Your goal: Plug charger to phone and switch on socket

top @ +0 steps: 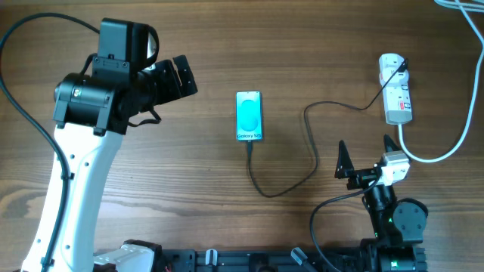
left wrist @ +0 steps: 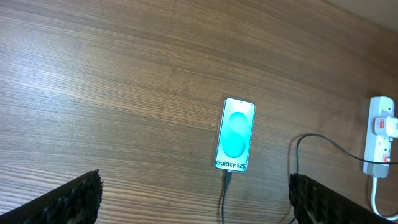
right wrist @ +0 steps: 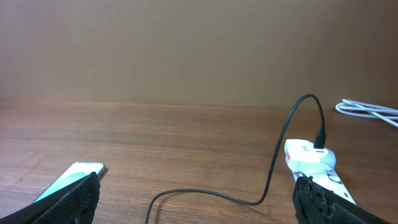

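Note:
The phone (top: 249,115) lies flat mid-table, teal screen up; it also shows in the left wrist view (left wrist: 236,134) and at the lower left of the right wrist view (right wrist: 71,176). The black charger cable (top: 311,140) runs from the phone's bottom edge, loops, and reaches the white socket (top: 396,89) at the right. Its plug tip (left wrist: 227,178) sits at the phone's port. The socket shows in the left wrist view (left wrist: 380,137) and the right wrist view (right wrist: 311,155). My left gripper (top: 178,78) is open, left of the phone. My right gripper (top: 367,160) is open and empty, below the socket.
A thick white cord (top: 454,151) curves from the socket round the table's right side and up to the far right corner (top: 463,11). It also shows in the right wrist view (right wrist: 367,112). Both arm bases stand at the front edge.

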{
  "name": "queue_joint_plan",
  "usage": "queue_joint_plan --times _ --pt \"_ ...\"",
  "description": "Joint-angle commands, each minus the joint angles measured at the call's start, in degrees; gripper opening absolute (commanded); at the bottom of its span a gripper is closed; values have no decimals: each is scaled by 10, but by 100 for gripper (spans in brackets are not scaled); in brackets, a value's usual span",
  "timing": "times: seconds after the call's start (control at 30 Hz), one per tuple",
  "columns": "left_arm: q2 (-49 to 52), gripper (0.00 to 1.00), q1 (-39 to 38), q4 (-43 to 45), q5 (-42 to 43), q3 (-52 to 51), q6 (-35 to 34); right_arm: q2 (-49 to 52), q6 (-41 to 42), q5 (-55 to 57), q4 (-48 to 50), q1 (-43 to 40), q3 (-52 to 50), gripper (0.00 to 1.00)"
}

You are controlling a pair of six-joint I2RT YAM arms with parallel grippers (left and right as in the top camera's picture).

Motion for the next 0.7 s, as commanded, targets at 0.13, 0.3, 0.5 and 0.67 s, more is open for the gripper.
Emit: queue_joint_plan --times 0.13,0.3,0.5,0.67 --pt "-3 100 1 0 -6 3 -9 -8 -31 11 -1 2 -1 100" --pt "-3 100 1 0 -6 3 -9 -8 -39 11 -1 2 -1 100" --pt "-3 100 1 0 -6 3 -9 -8 -9 14 -1 2 -1 100" --pt "-3 100 1 0 -6 3 -9 -8 -5 15 -1 2 -1 99"
